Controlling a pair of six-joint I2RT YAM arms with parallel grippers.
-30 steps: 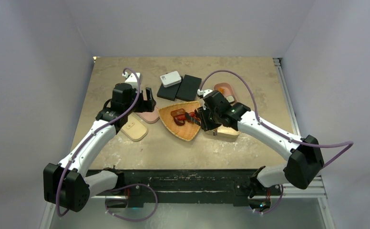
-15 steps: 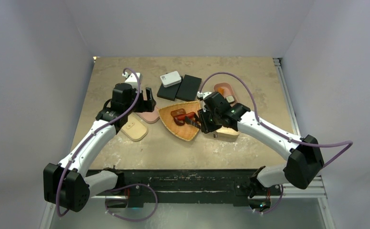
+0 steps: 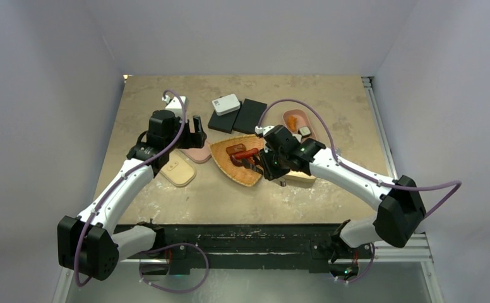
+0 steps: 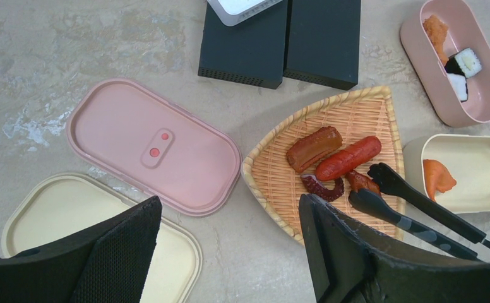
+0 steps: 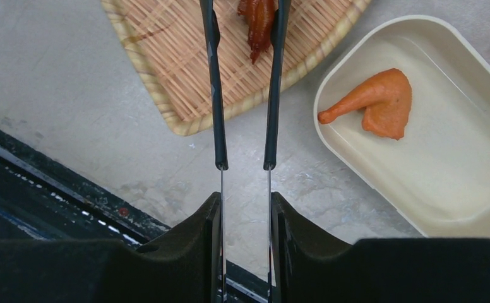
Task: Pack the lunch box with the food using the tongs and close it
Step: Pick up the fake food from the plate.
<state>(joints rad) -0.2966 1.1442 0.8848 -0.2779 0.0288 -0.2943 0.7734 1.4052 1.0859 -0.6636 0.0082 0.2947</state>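
Step in hand, as judged: picking a food piece off the wicker tray [image 5: 167,76] for transfer to the cream box [image 5: 457,170]. The right gripper [image 5: 245,203] is clamped on the tongs [image 5: 216,95], one thin arm against each finger, and the tongs are partly squeezed, not shut. Their black ends straddle a small reddish-brown piece [image 4: 362,183] at the tray's 3 o'clock edge; whether they touch it cannot be told. To do this well, centre the piece between the ends, close gently until it is pinched without slipping out, lift straight up to clear the tray rim, then carry it towards 3 o'clock and release low inside the box. The left gripper [image 4: 227,211] hangs with its jaws wide apart and holds nothing, above the pink lid [image 4: 154,148] and cream lid [image 4: 59,208], at 9 o'clock from the tray. The rest of the food on the tray: a glossy red sausage [image 4: 348,158], a brown piece [image 4: 314,148] touching it at 10 o'clock, and a dark red curled piece [image 4: 323,187] at 6 o'clock. One orange piece [image 5: 381,104] lies in the cream box. The pink box [image 4: 419,69], at 1 o'clock, holds an orange piece and two dark-and-white rolls.
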